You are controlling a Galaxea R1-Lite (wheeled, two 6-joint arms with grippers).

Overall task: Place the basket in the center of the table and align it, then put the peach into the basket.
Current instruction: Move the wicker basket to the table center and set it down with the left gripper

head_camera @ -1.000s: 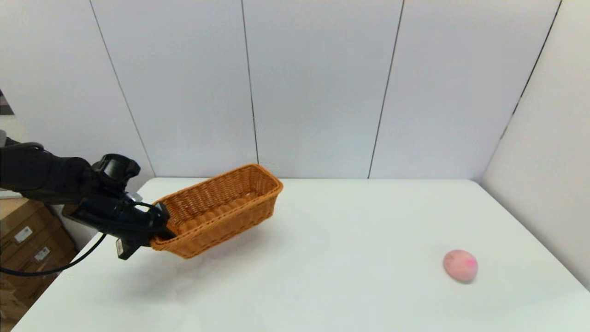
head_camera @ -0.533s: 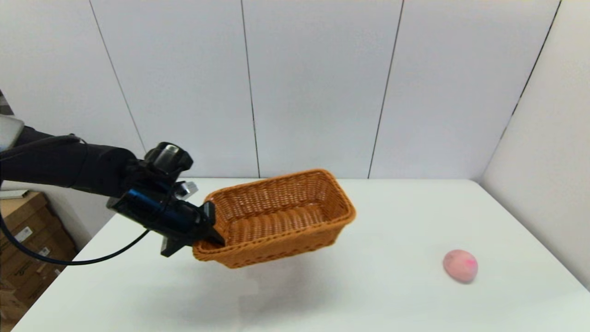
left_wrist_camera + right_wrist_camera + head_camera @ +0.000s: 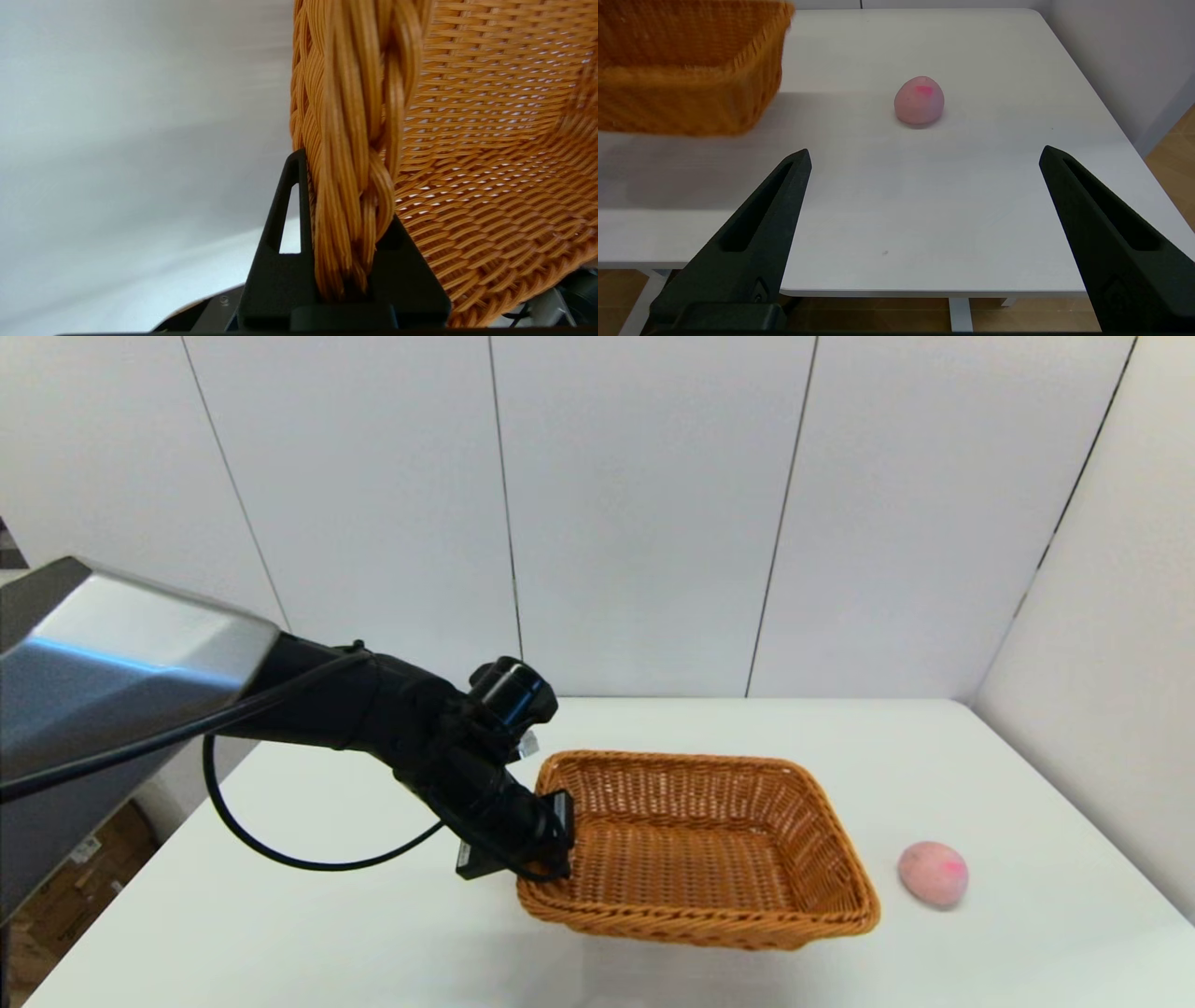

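Observation:
The orange-brown wicker basket (image 3: 709, 845) is near the middle of the white table (image 3: 308, 915), its long side running left to right. My left gripper (image 3: 557, 829) is shut on the braided rim of its left short end. In the left wrist view the rim (image 3: 355, 140) is pinched between the black fingers (image 3: 280, 261) of that gripper (image 3: 343, 196). I cannot tell whether the basket touches the table. The pink peach (image 3: 932, 874) lies to its right, apart from it. My right gripper (image 3: 924, 156) hangs open over the table's near edge, facing the peach (image 3: 919, 100), with the basket (image 3: 686, 70) farther off.
White wall panels close off the table at the back and on the right (image 3: 1102, 644). Cardboard boxes (image 3: 65, 887) stand on the floor past the table's left edge. The left arm's cable (image 3: 308, 859) loops over the table's left part.
My left arm has swung the basket from the table's far left toward the middle, lowering it and turning it level. The peach has not moved.

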